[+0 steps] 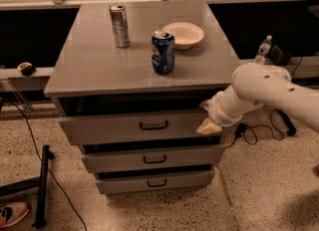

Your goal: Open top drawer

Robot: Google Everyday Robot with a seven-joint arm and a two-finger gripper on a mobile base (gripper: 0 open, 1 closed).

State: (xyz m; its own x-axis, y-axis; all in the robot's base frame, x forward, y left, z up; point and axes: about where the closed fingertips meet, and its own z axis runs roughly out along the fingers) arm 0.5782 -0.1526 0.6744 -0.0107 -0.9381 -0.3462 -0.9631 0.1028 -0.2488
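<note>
The top drawer point(119, 126) is the tallest of three grey fronts under the grey cabinet top, with a small black bar handle point(153, 125) at its centre. A dark gap shows above its front. My gripper point(208, 125) sits at the end of the white arm, in front of the drawer's right end, well right of the handle. The two shorter drawers point(149, 159) lie below it.
On the cabinet top point(89, 65) stand a silver can point(119, 25), a blue can point(163, 51) and a white bowl point(183, 34). A water bottle point(262, 49) and cables point(279, 120) lie right. A black stand point(42, 185) and a shoe point(12, 213) lie left.
</note>
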